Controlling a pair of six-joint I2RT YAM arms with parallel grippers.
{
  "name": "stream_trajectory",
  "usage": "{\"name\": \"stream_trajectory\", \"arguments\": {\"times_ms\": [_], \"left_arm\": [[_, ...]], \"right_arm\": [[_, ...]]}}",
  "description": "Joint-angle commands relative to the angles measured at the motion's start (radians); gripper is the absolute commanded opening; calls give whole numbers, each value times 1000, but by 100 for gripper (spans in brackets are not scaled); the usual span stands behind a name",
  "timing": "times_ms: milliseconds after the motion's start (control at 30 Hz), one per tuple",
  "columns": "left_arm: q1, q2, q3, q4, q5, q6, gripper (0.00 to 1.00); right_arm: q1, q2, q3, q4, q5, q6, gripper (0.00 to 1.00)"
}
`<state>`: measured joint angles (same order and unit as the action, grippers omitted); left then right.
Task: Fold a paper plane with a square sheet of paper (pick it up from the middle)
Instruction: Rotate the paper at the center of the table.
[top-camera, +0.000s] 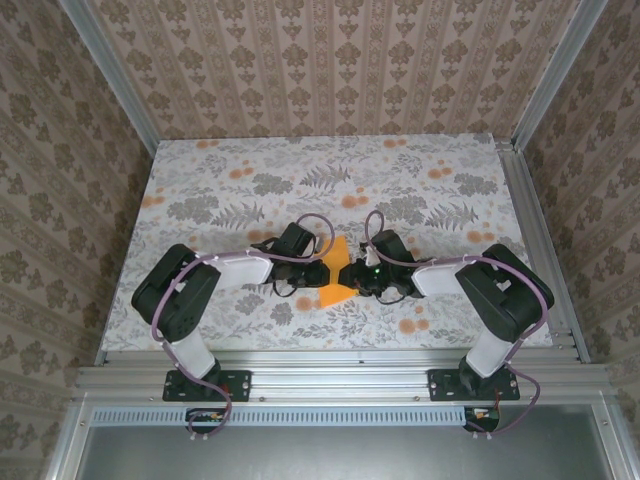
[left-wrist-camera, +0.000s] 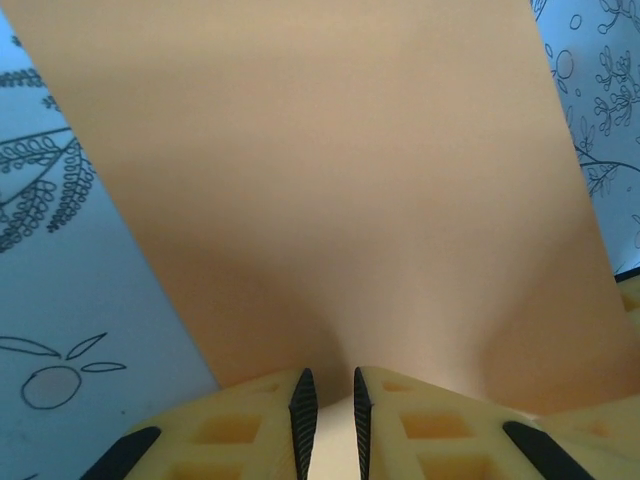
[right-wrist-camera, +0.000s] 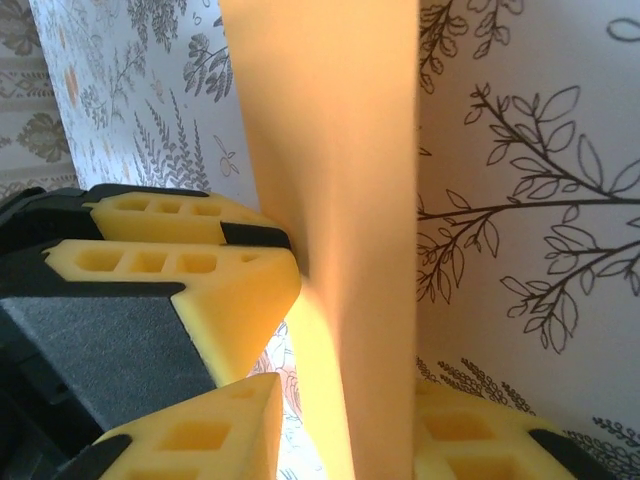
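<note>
Two grippers are shown meeting at the middle of the floral-printed table (top-camera: 250, 180), with the orange sheet of paper (top-camera: 337, 293) between them. In the top view, the left gripper (top-camera: 318, 265) is seen at the left edge of the sheet and the right gripper (top-camera: 362, 272) at its right edge. The sheet appears creased: a pointed portion is directed toward the far side of the table and a broader portion toward the arm bases. Its exact outline is partly hidden by the two grippers.

In the left wrist view, the sheet (left-wrist-camera: 330, 180) is seen rising ahead of the camera. Its near edge is pinched between the black ribbed pads (left-wrist-camera: 303, 415) of the left gripper (left-wrist-camera: 331, 400), whose jaws are drawn nearly together on the paper.

In the right wrist view, the sheet (right-wrist-camera: 340, 150) is seen standing upright as a narrow band, lifted off the table surface. The yellow fingers (right-wrist-camera: 210, 430) of the right gripper (right-wrist-camera: 350, 425) are held apart on either side of it, and a gap is visible beside the paper, so the sheet is not clamped by this gripper. The left gripper (right-wrist-camera: 290, 255) is seen at the left, closed on the edge of the band.
</note>
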<state>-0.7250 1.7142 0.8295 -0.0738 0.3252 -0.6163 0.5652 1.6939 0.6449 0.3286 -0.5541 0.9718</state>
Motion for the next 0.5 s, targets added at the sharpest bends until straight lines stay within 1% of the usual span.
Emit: {"name": "stream_trajectory", "arguments": {"times_ms": [0, 167, 467], "left_arm": [[-7, 62, -40, -92, -50, 59, 23], [-6, 71, -50, -112, -48, 91, 22], [-7, 70, -52, -119, -31, 115, 22]], "right_arm": [[-25, -8, 40, -48, 2, -48, 35], [-67, 44, 112, -86, -37, -96, 35], [-106, 162, 262, -177, -86, -185, 34]]}}
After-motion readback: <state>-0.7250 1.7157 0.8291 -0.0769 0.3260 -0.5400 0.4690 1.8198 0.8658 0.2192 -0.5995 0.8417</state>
